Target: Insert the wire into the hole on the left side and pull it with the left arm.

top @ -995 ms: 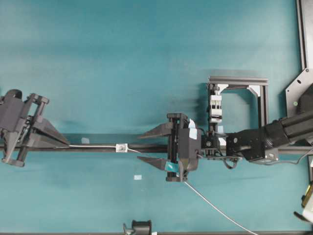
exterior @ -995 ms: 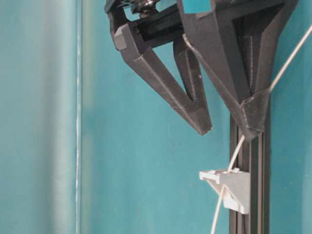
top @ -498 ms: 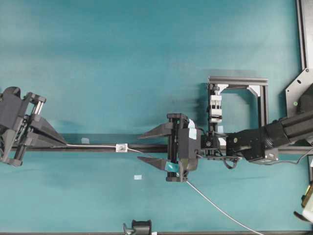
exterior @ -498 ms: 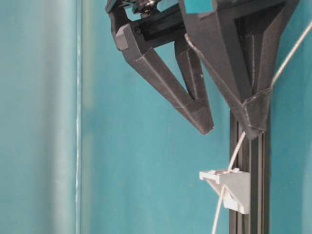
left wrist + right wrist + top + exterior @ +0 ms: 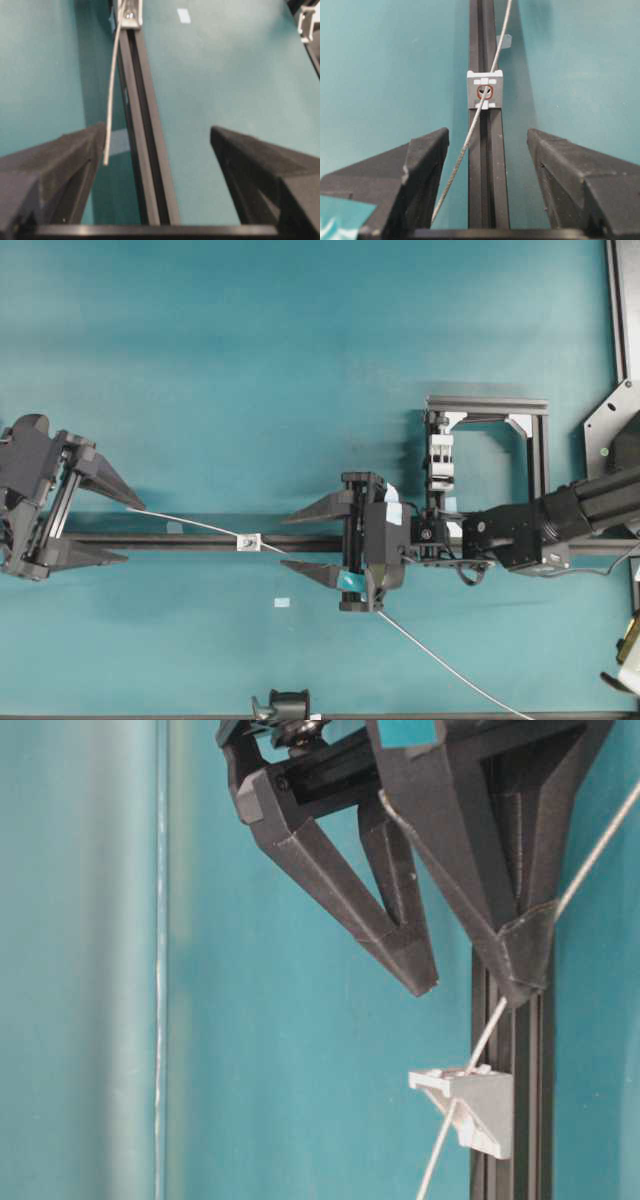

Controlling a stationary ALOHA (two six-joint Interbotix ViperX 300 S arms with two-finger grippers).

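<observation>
Grey-white wire through the bracket hole

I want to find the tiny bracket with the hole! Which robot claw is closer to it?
The right one. The right gripper sits open just beside the bracket on the rail. The left gripper, also open, is farther off, at the wire's other end.

Thin pale wire through the bracket's hole, free end beside open left end effector.
</observation>
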